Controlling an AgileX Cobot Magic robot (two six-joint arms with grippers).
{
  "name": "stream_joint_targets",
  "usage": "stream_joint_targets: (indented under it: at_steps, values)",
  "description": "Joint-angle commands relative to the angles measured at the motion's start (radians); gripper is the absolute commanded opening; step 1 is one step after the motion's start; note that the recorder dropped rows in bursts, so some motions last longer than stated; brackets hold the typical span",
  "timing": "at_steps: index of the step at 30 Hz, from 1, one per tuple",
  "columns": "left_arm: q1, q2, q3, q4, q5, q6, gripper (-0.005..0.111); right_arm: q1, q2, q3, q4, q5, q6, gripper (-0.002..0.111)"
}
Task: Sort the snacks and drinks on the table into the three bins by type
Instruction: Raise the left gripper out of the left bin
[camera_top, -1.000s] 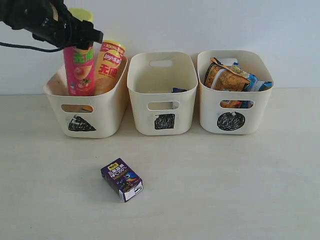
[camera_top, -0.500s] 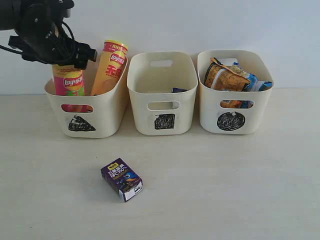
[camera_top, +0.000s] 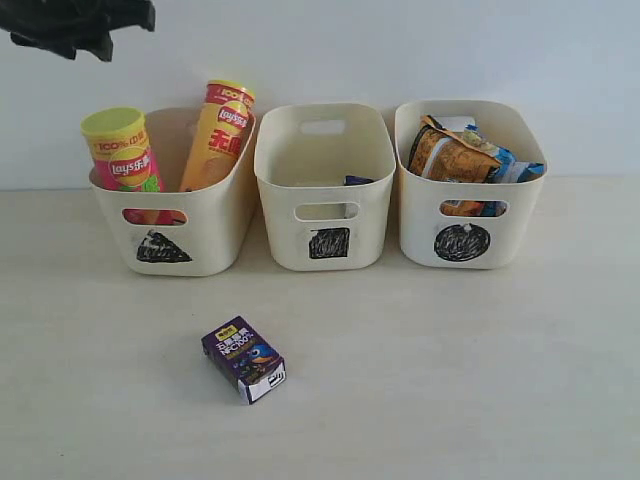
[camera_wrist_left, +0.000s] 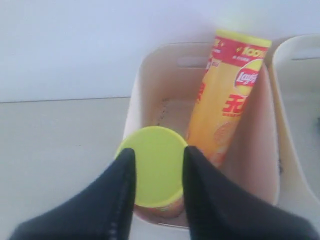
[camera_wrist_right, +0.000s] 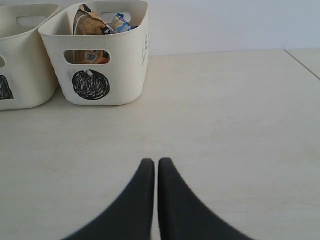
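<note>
The pink chip tube (camera_top: 122, 155) with its yellow lid (camera_wrist_left: 152, 165) leans in the triangle bin (camera_top: 200, 250) beside the yellow-red tube (camera_top: 220, 130). My left gripper (camera_wrist_left: 159, 152) hangs open above the pink tube, well clear of it, at the exterior view's top left (camera_top: 110, 30). On the table in front lies the dark purple carton (camera_top: 244, 359). A sliver of a dark navy-purple carton (camera_top: 358, 181) shows in the square bin (camera_top: 280, 200). The orange bag (camera_top: 450, 155) and blue-white bag (camera_top: 510, 165) fill the circle bin (camera_top: 420, 220). My right gripper (camera_wrist_right: 157, 162) is shut and empty over bare table.
The three bins stand in a row against a white wall. In the right wrist view the circle bin (camera_wrist_right: 125, 65) sits far ahead, and a table edge (camera_wrist_right: 302, 62) runs along one side.
The pink tube dropped into the triangle bin and now leans there free. My left gripper let go of it and rose up and away to the top left.
</note>
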Motion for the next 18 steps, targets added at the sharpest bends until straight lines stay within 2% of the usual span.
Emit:
stream_joint_targets:
  at_steps: [1,2,8,12,14,18]
  values:
    - [0.000,-0.073,-0.010,-0.210,-0.001,0.146,0.007,0.000,-0.005,0.005,-0.003,-0.008,0.000,0.000]
    - [0.000,-0.083,-0.010,-0.260,0.005,0.189,0.004,0.000,-0.005,0.005,-0.003,-0.008,0.000,0.000]
    - [0.000,-0.103,-0.010,-0.610,0.065,0.503,0.004,0.000,-0.005,0.005,-0.003,-0.008,0.000,0.000]
    - [0.000,-0.103,0.003,-0.816,0.170,0.860,0.004,0.000,-0.005,0.005,-0.003,-0.008,0.000,0.000]
    - [0.000,-0.103,0.023,-0.886,0.208,1.021,0.004,0.000,-0.005,0.005,-0.003,-0.008,0.000,0.000]
    - [-0.023,-0.103,0.074,-0.910,0.274,1.258,0.004,0.000,-0.005,0.005,-0.003,-0.008,0.000,0.000]
